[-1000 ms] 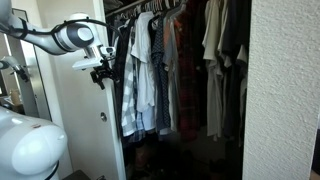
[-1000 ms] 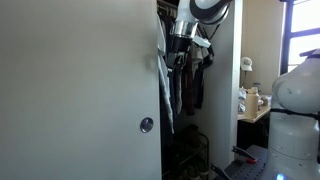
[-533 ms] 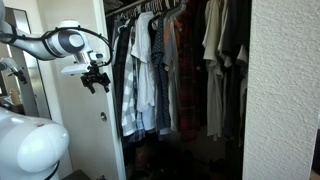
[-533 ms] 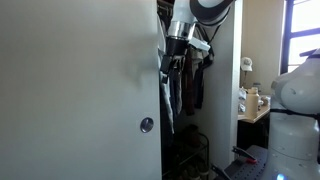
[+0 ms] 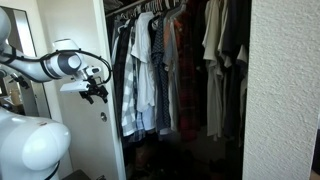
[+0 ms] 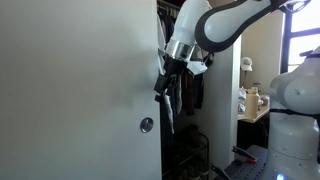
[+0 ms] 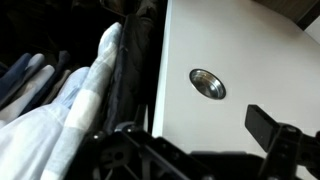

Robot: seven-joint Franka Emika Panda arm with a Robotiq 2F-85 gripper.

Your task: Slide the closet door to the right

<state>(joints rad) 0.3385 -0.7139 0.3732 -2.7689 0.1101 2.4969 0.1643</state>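
The closet door (image 5: 85, 140) is a tall plain white panel with a small round silver pull (image 5: 101, 116). It fills the left of an exterior view (image 6: 80, 90), where its pull (image 6: 146, 125) sits near its right edge. My gripper (image 5: 95, 92) hangs in front of the door's upper part, above the pull and beside the door's edge (image 6: 163, 85). In the wrist view the pull (image 7: 207, 84) shows on the white panel just ahead of the gripper (image 7: 198, 140). The jaws stand apart with nothing between them. I cannot tell if a finger (image 7: 268, 125) touches the door.
The closet opening is full of hanging shirts (image 5: 150, 70), which also show beside the door's edge (image 7: 70, 90). A rough white wall (image 5: 285, 90) bounds it on the far side. A dark-framed mirror panel (image 5: 30, 95) stands beyond the door. The robot's white base (image 5: 30, 145) is close by.
The gripper has moved away from the hanging clothes and lower, across the door's edge onto the face of the white panel. The door has not moved.
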